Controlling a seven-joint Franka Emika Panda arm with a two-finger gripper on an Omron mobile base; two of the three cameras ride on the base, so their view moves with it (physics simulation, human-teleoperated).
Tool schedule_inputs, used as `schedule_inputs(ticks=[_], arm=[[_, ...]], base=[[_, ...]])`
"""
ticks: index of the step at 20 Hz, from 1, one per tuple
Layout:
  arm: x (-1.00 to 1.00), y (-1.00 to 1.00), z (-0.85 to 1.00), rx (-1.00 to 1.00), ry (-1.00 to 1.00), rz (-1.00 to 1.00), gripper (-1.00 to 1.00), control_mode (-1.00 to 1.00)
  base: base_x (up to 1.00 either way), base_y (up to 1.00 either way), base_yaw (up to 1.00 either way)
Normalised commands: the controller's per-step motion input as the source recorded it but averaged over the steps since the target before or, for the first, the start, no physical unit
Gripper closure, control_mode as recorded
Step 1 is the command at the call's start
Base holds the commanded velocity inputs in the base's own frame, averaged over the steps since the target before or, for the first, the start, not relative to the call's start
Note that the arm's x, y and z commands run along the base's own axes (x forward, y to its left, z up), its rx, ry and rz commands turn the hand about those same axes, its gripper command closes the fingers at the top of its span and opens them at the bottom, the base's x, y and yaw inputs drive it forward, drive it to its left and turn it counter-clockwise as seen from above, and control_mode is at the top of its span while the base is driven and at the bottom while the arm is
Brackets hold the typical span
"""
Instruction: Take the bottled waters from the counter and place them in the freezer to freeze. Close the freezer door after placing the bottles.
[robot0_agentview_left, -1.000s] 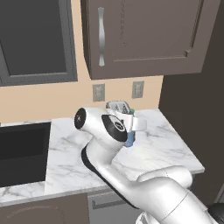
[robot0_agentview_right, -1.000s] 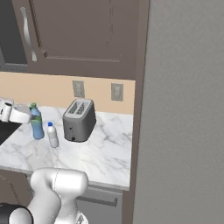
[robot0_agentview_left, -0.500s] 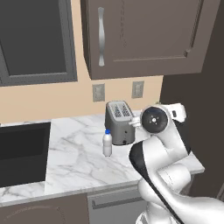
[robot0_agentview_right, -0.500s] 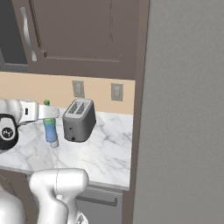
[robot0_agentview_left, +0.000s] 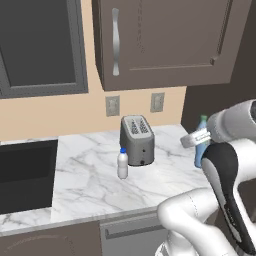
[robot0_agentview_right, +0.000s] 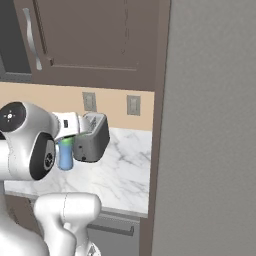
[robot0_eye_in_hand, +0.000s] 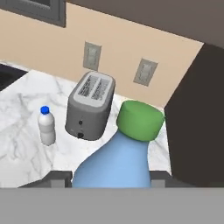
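The pincer (robot0_eye_in_hand: 111, 177) holds the blue bottle (robot0_eye_in_hand: 114, 162) tight, up in the air over the right end of the counter (robot0_agentview_left: 95, 180). The big grey freezer door (robot0_agentview_right: 210, 130) stands close on the right. The toaster (robot0_agentview_left: 136, 140) sits near the wall. The white bottle (robot0_agentview_left: 122, 163) stands just beside it.
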Motion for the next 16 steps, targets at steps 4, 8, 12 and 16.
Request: schedule_inputs(ticks=[4,8,12,16], arm=[[-0.34,-0.10,0.00,0.35,-0.02,0.00,1.00,-1.00],[-0.40,0.01,0.00,0.26,-0.07,-0.01,1.00,-1.00],[-0.16,0.00,0.00,0.04,-0.14,-0.05,1.00,-1.00],[0.00,0.00,-0.05,-0.16,-0.19,-0.05,1.00,-1.00]], base=[[0.00,0.00,0.00],[0.00,0.00,0.00],[0.00,0.00,0.00],[0.00,0.00,0.00]])
